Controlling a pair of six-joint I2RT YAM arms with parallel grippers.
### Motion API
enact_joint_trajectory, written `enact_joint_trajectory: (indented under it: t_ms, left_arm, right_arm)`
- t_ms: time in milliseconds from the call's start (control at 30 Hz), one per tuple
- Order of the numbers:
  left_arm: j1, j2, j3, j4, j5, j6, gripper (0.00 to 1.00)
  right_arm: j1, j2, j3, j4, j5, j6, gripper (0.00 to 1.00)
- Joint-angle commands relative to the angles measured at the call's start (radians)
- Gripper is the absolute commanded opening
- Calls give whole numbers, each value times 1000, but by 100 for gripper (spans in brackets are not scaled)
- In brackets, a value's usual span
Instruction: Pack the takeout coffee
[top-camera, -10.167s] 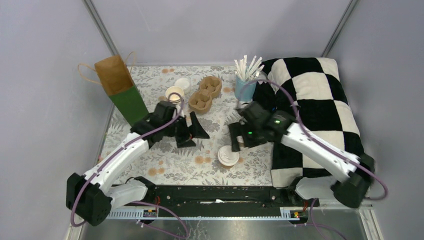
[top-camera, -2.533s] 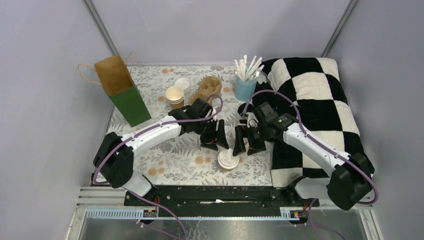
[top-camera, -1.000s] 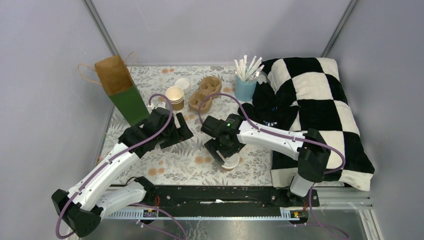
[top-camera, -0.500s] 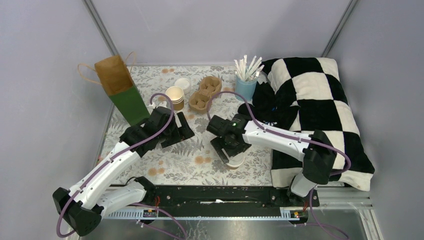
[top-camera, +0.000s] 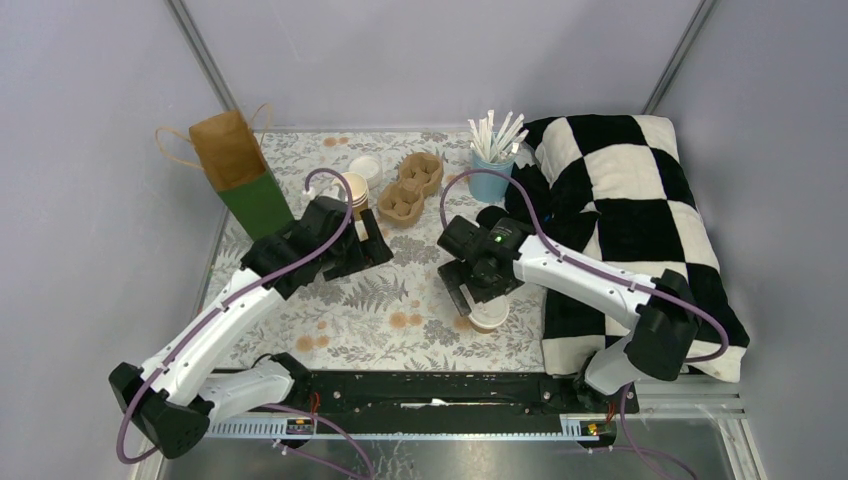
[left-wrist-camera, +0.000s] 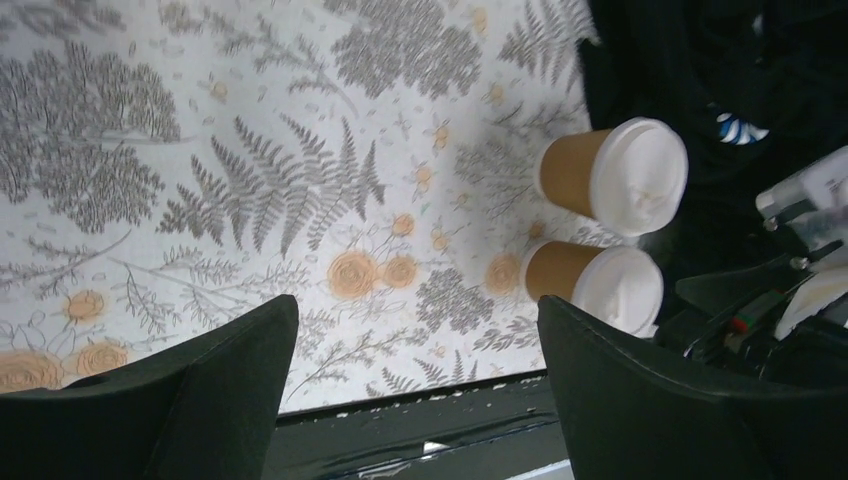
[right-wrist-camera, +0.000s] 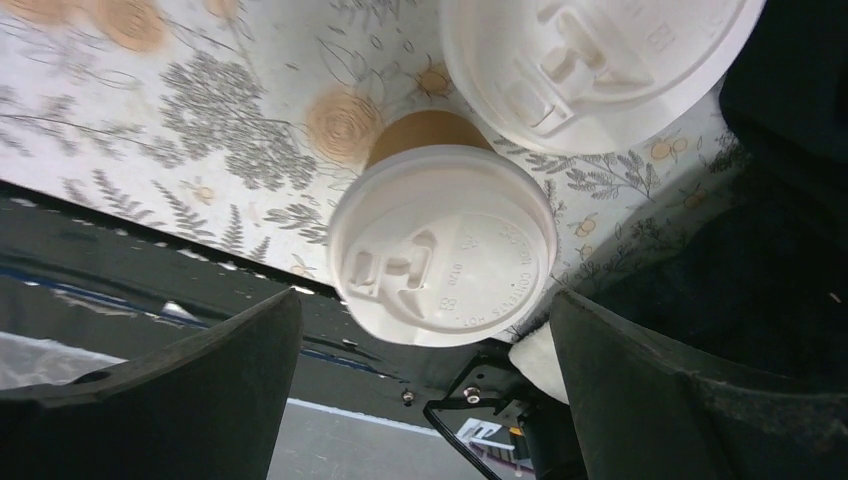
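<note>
**Takeout coffee, two cups, lidded: awaiting packing**

Location: The front cup (right-wrist-camera: 445, 250) and the rear cup (right-wrist-camera: 590, 60) stand upright just beside each other on the floral bench (top-camera: 330, 300). They are near its front edge and close to the chequered blanket (top-camera: 640, 190). Whether their lids touch cannot be told. From above, only the front cup shows past the right arm.

Right end effector (right-wrist-camera: 425, 300): Fingers spread wide and holding nothing, poised over the front cup. The lid sits between the fingers in the wrist view.

Left end effector (left-wrist-camera: 415, 320): Also wide and empty, hanging over bare bench, well apart from both cups.

Destination: Probably the pulp cup carrier (top-camera: 411, 186) at the back, well apart from the cups. The paper bag (top-camera: 243, 180) is at rear left.

Hazards:
- With the cups this close, a finger lowered between them could clip the rear lid or tip that cup.
- A grip taken on the lid rather than the paper wall may pop the lid off.
- A sideways nudge could push the front cup off the bench edge.
- A soft paper wall squeezed hard would likely buckle.
</note>
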Motion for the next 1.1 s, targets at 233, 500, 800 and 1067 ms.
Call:
enact_joint_trajectory:
  t_ms: [233,500,800,1067]
  left_arm:
    - [53,166,307,2,-68,173,96]
    - [145,290,436,0,-15,220,95]
    - [196,325,393,-1,135,228,89]
    - [196,268,344,-84,213,308,89]
  right_arm:
    - [-5,-129,264,-80,20,-27,100]
    - [-214,-22,366,99,-212,-6,98]
    - [-280,236,373,586,-179,368,74]
    - [-271,424,407,763,115,492,60]
